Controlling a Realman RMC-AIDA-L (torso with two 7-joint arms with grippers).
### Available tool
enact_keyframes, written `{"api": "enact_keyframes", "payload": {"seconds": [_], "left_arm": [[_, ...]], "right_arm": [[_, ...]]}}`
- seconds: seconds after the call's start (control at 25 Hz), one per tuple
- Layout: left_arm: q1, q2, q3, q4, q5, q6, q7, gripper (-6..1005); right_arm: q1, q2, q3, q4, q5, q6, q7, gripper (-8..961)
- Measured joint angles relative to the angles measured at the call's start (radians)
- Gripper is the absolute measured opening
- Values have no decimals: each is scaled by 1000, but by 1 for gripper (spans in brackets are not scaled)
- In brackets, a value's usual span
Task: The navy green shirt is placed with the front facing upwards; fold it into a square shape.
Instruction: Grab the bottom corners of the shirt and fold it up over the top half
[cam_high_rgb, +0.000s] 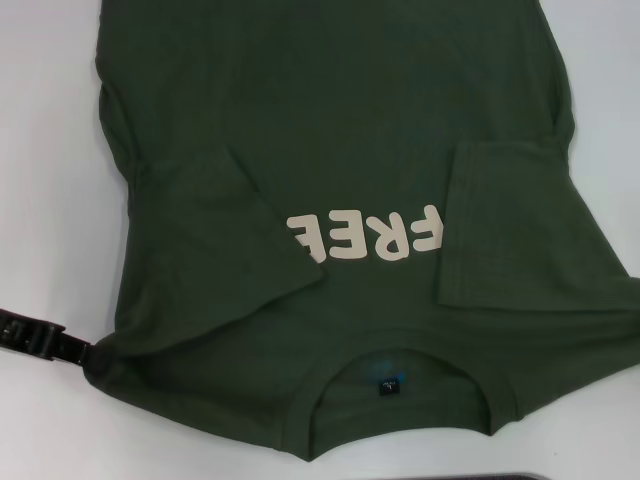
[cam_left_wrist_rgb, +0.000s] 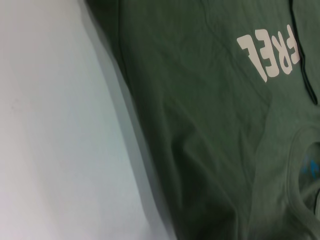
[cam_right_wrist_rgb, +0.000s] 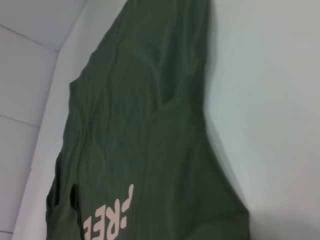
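The shirt (cam_high_rgb: 340, 180) lies front-up on the table (cam_high_rgb: 45, 200), collar near. Both sleeves are already folded inward over the chest; the body folds remain. The left gripper (cam_high_rgb: 40, 338) sits at its near-left corner, fingers shut on the edge. The right gripper isn't visible.

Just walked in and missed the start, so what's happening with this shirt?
The robot is folding the navy green shirt, which lies front up on the white table. Both sleeves are already folded in over the chest, partly covering the print. The left hand is at the shirt's shoulder edge; the right hand is out of view.
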Motion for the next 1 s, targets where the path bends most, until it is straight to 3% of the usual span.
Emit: {"api": "enact_keyframes", "payload": {"seconds": [0.32,0.72,1.0], "left_arm": [[0,-2,6,-6,0,5,10,6],[-11,-1,-2,-9,-96,114,73,5],[-35,3,-3,-17,-140,105,74,5]], "right_arm": [[-14,1,1,0,2,-11,-7,29],[64,0,-6,-7,1,-55,-15,28],[121,-2,-10,-7,0,-58,-15,28]]}}
